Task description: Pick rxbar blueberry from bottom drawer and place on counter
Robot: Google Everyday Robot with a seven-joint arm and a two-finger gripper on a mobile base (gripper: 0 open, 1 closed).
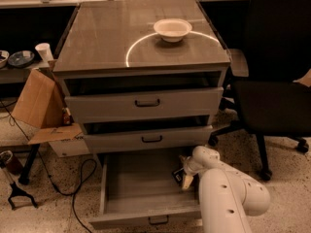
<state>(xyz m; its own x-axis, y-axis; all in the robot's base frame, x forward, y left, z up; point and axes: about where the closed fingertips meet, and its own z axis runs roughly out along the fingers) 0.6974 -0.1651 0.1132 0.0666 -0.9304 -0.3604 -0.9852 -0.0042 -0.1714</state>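
Observation:
The bottom drawer (141, 188) is pulled open, its grey floor bare on the left and middle. The rxbar blueberry (179, 174), a small dark wrapper with pale marks, lies at the drawer's right side. My gripper (187, 175) reaches down into the drawer's right side, right at the bar, with the white arm (228, 203) filling the lower right. The counter (141, 33) is the glossy grey-brown top with a white arc, above the drawers.
A white bowl (172, 29) sits on the counter at the back right. Two upper drawers (146, 103) stand slightly open. A black office chair (277, 81) is at the right. A cardboard box (41, 110) and cables lie at the left.

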